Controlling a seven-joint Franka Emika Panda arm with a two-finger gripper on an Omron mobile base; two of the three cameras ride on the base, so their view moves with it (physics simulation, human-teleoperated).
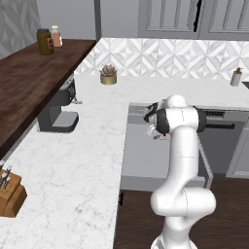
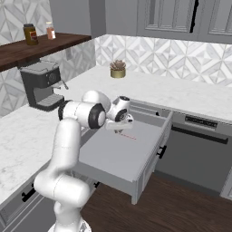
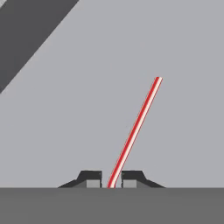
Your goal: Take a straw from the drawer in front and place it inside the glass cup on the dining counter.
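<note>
Two dark fingers (image 3: 92, 178) stand either side of a red-and-white straw (image 3: 134, 133), not yet clamped on its near end, low inside the open grey drawer (image 2: 113, 156). The pick-up step looks under way; next comes closing the fingers, then a straight lift clear of the drawer before carrying toward the cup.
</note>
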